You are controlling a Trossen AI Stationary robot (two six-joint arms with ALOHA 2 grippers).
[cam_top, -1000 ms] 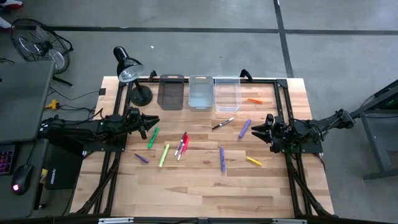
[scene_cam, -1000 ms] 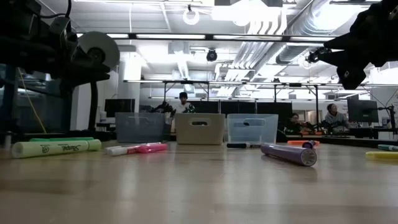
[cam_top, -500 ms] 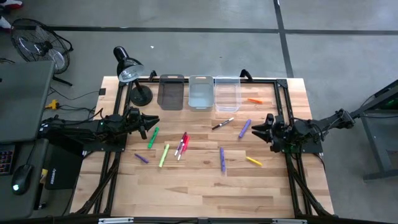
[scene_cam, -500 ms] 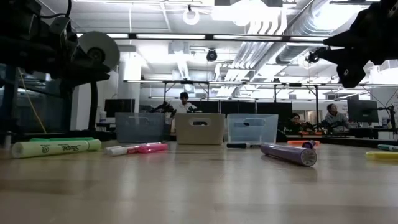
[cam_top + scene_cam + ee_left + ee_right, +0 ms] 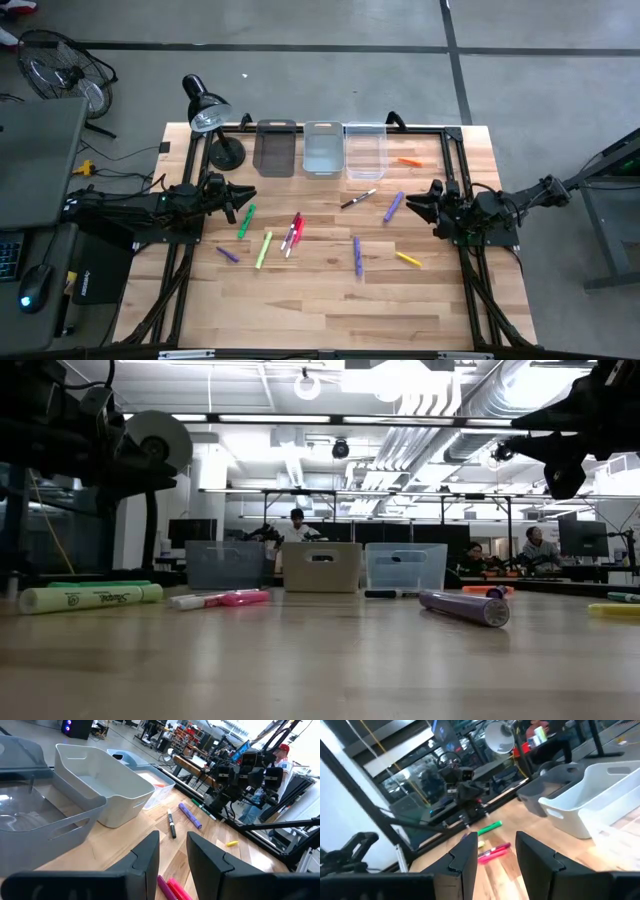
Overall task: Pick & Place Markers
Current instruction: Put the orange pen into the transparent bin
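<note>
Since the earlier frames the right pincer (image 5: 408, 200) has crept slightly toward the frame's top in the high view, fingers apart and empty beside the purple marker (image 5: 393, 207), while the left pincer (image 5: 250, 194) waits at middle left, also parted, near the green marker (image 5: 245, 221); other markers lie scattered mid-bench (image 5: 330, 300) below three bins (image 5: 322, 148). In the low view a lime marker (image 5: 90, 598) lies at left and a purple one at right. Each wrist view shows its own two fingers apart with nothing between them.

bare wood (image 5: 330, 300) lies open; bins (image 5: 322, 148) and lamp (image 5: 208, 108) line the far edge.
</note>
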